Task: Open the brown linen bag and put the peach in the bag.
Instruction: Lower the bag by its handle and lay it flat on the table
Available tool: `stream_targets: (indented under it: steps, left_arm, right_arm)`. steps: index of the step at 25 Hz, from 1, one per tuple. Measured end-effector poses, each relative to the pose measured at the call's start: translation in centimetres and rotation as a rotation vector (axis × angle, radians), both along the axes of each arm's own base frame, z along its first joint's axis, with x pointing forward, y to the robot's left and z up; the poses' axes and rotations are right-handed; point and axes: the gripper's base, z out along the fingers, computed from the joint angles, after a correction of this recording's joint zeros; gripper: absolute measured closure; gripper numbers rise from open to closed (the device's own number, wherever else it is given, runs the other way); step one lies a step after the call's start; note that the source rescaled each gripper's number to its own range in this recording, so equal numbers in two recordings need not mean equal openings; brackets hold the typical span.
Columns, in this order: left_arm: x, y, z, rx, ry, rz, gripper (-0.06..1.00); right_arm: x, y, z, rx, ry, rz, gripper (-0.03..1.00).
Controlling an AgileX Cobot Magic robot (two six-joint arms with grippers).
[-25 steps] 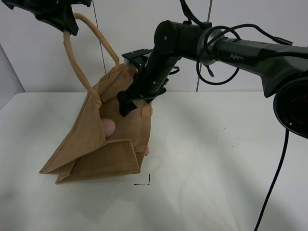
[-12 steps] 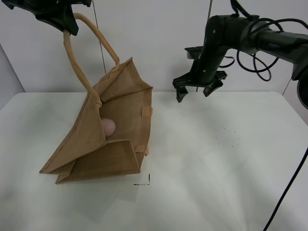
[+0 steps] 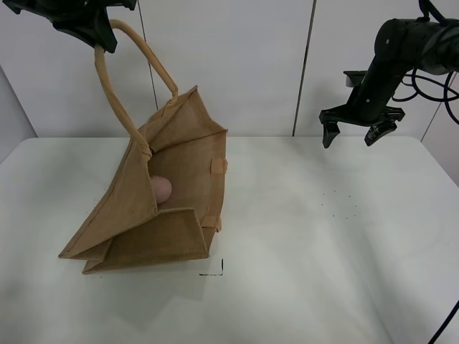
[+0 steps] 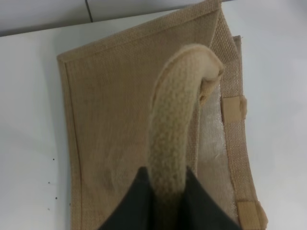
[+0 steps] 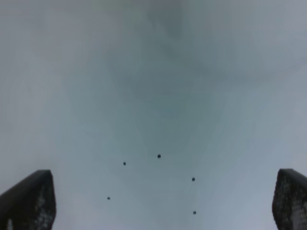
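Note:
The brown linen bag (image 3: 168, 193) stands tilted on the white table at the left, mouth open towards the right. The peach (image 3: 161, 189) lies inside it. My left gripper (image 3: 99, 34) at the top left is shut on the bag's handle (image 3: 129, 50) and holds it up. In the left wrist view the handle (image 4: 180, 124) runs between the fingers above the bag (image 4: 120, 120). My right gripper (image 3: 351, 136) is open and empty, high above the table at the right, far from the bag. The right wrist view shows its wide-apart fingertips (image 5: 29, 201) over bare table.
The white table (image 3: 308, 258) has a small black corner mark (image 3: 214, 271) in front of the bag and faint dots (image 3: 338, 204) at the right. A grey wall stands behind. Cables hang from the right arm (image 3: 430, 50).
My right gripper has pulled out of the bag's mouth and swung far to the right, open and empty. The peach stays in the bag. The left gripper has not moved.

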Motion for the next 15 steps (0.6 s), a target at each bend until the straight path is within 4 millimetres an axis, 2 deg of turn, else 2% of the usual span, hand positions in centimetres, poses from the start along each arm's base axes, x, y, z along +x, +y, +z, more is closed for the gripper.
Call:
stream_targets:
  steps: [4, 7, 10, 12, 15]
  left_arm:
    - [0.0, 0.0, 0.0, 0.0, 0.0, 0.0, 0.94]
    - [0.0, 0.0, 0.0, 0.0, 0.0, 0.0, 0.94]
    - [0.0, 0.0, 0.0, 0.0, 0.0, 0.0, 0.94]
    - [0.0, 0.0, 0.0, 0.0, 0.0, 0.0, 0.94]
    - [0.0, 0.0, 0.0, 0.0, 0.0, 0.0, 0.94]
  right_arm:
    - [-0.9, -0.1, 1.1, 0.001, -0.005, 0.0, -0.03]
    - [-3.0, -0.2, 2.6, 0.001, 0.003, 0.0, -0.03]
    - [-6.6, -0.5, 4.0, -0.003, 0.03, 0.007, -0.03]
    - [-9.7, -0.7, 5.2, -0.004, 0.039, 0.011, -0.03]
    - [-15.2, -1.1, 5.7, -0.007, 0.08, 0.013, -0.03]
